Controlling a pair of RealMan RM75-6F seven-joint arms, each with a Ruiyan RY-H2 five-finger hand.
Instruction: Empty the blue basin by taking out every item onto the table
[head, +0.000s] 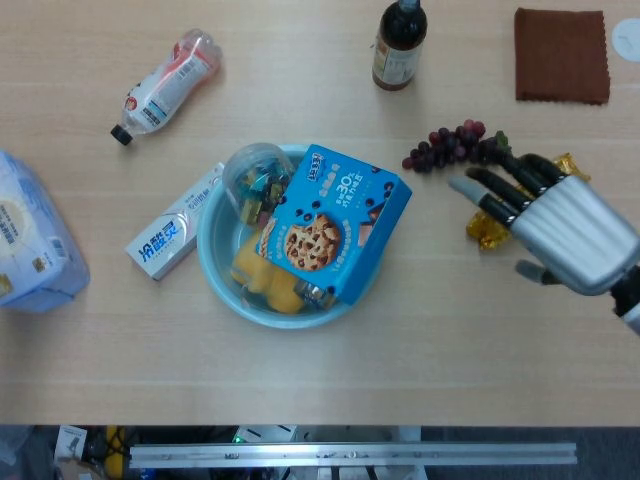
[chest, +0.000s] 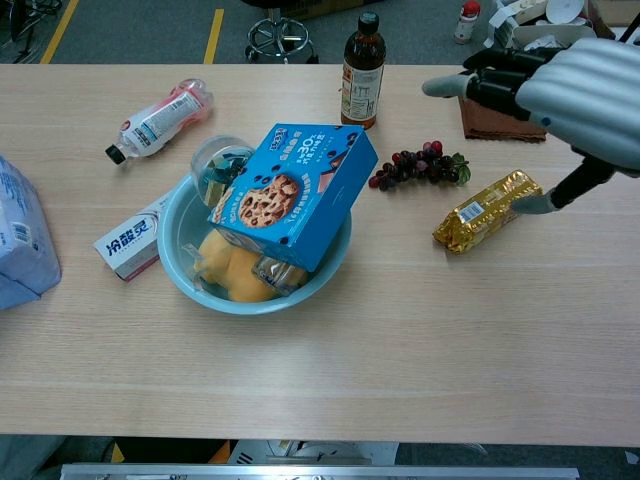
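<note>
Left of the right hand (head: 560, 230), well apart in the head view, the blue basin (head: 222, 275) held a cookie box (head: 333, 222) tilted over yellow packets; the hand hovered empty, fingers spread, above a gold packet (head: 482, 228). From the chest view, the hand (chest: 570, 90) hung above the light wooden table (chest: 400, 340), basin (chest: 190, 285) lower left.

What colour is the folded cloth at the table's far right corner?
Brown cloth; clearest in the head view.
</note>
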